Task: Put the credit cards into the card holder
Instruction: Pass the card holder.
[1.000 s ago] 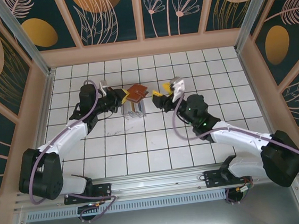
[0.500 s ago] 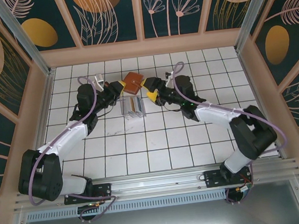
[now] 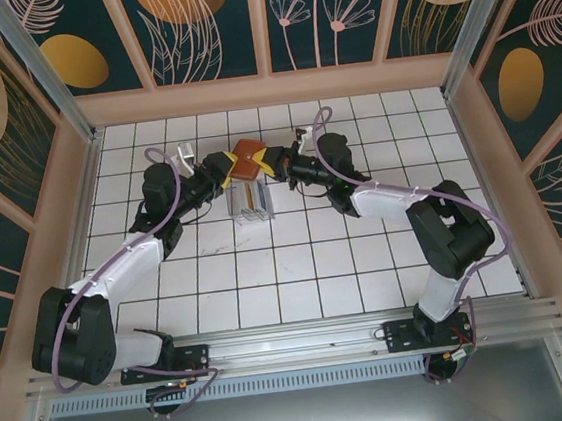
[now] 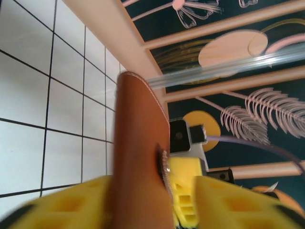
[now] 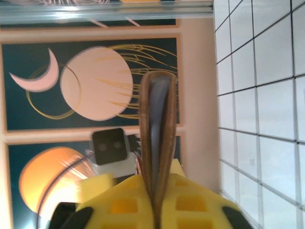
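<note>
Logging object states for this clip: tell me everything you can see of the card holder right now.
The card holder is a reddish-brown, leather-look folding wallet with pale stitching along its edge. It is folded nearly shut; the right wrist view shows it edge-on, a dark sliver between its two flaps. It appears lifted off the table, pinched by the right gripper, with the left gripper open around its other side, just beyond the clear case.

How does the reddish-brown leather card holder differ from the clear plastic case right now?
The reddish-brown leather card holder is opaque and pinched by the right gripper only; the clear plastic case is see-through and untouched. The card holder sits turned like a diamond; the case lies roughly in line with the tiles. Both are roughly square.
</note>
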Controlling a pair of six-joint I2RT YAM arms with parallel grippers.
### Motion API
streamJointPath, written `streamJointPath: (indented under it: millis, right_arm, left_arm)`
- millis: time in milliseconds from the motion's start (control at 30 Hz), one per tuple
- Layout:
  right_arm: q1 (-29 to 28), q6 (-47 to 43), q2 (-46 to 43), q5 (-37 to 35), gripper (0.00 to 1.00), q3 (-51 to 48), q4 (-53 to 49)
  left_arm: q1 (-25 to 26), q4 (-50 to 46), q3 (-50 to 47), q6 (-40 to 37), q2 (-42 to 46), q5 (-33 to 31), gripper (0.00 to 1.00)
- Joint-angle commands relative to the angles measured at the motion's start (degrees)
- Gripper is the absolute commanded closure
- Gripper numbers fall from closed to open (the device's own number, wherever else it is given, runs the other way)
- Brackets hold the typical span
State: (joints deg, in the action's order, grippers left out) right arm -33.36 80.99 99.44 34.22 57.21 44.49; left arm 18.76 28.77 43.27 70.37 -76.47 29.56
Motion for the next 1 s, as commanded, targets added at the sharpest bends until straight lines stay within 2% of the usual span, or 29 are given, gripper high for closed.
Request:
streamJointPath:
  millis: [0, 67, 133, 333, 433, 500, 600, 700, 867, 967]
  right_arm:
    - [1.26, -15.07, -1.47, 3.29, 1.00, 2.60, -5.37]
    - [1.67, -27.19, -4.05, 4.12, 1.00, 2.49, -12.68]
    - [2.51, -35.59, -6.22, 8.43, 1.00, 1.82, -16.68]
    - [6.72, -44.47, -9.23, 23.10, 1.00, -0.20, -18.45]
    - [6.48, -52.54, -9.22, 28.27, 1.00, 2.66, -26.70]
    - [6.47, -57.57, -9.41, 29.00, 0.99, 3.99, -31.77]
    - [6.63, -58.69, -9.95, 31.13, 0.98, 3.96, -32.38]
    - [6.62, -57.64, -10.28, 32.62, 0.99, 3.20, -30.60]
    - [6.61, -57.64, -10.63, 33.59, 1.00, 3.04, -31.32]
    - [6.81, -55.92, -10.71, 34.99, 1.00, 1.83, -28.14]
  left_arm:
    - [0.33, -5.20, 3.69, -10.05, 1.74, 5.09, 0.35]
    - [0.18, -11.28, 6.49, -17.00, 1.75, 8.25, 0.27]
    - [0.13, -16.27, 7.49, -19.93, 2.47, 8.49, 0.26]
    - [0.13, -17.61, 5.89, -24.59, 2.72, 15.61, 0.25]
    - [0.13, -17.75, 6.15, -25.63, 1.12, 20.22, 0.29]
    - [0.14, -17.97, 6.18, -26.91, 1.28, 22.00, 0.32]
    - [0.14, -17.71, 6.17, -28.21, 1.50, 23.38, 0.40]
    - [0.19, -21.96, 7.44, -30.57, 0.01, 22.40, 0.47]
    - [0.14, -23.29, 7.27, -31.39, 0.22, 20.06, 0.38]
    - [0.13, -24.31, 7.19, -32.33, -1.18, 19.40, 0.38]
